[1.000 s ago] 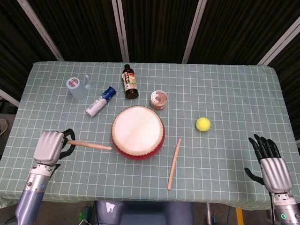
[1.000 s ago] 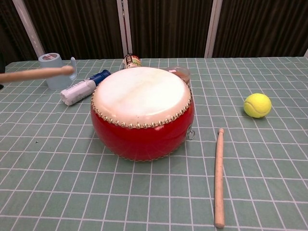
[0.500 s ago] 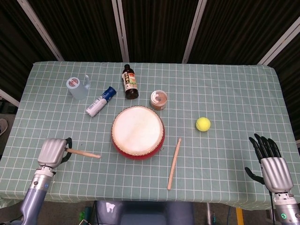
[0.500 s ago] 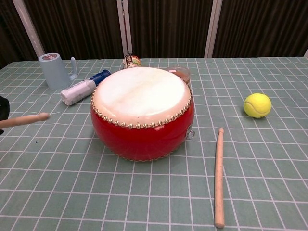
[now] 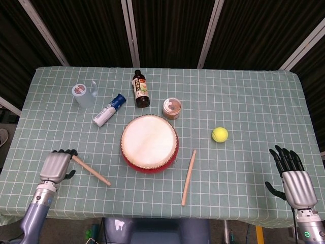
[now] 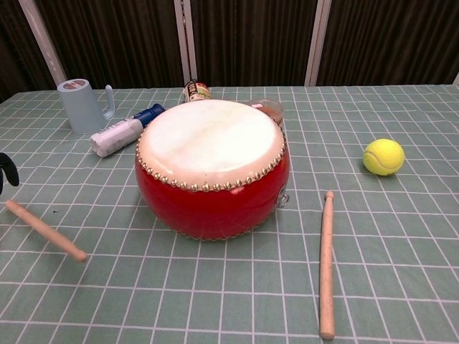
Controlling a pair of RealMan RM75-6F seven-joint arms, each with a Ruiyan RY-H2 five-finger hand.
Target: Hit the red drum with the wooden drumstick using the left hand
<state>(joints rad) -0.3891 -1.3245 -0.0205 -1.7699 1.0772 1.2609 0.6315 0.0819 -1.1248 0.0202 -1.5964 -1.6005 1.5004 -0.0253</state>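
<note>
The red drum (image 5: 149, 143) (image 6: 211, 168) with its pale skin stands mid-table. One wooden drumstick (image 5: 91, 171) (image 6: 44, 229) lies slanted on the cloth left of the drum, its near end just beside my left hand (image 5: 55, 166). That hand's fingers are spread and the stick's end shows free of them; in the chest view only a dark fingertip (image 6: 7, 170) shows at the left edge. A second drumstick (image 5: 189, 177) (image 6: 326, 265) lies right of the drum. My right hand (image 5: 295, 179) rests open at the front right, holding nothing.
A yellow tennis ball (image 5: 220, 134) (image 6: 384, 156) sits right of the drum. Behind the drum are a dark bottle (image 5: 140, 89), a small round jar (image 5: 172, 108), a white and blue tube (image 5: 108, 110) (image 6: 122, 132) and a pale blue cup (image 5: 83, 94) (image 6: 80, 104).
My left hand drew back toward the front left and lowered the drumstick away from the drum. The stick now lies on the cloth with the fingers spread off it. The right hand stayed still.
</note>
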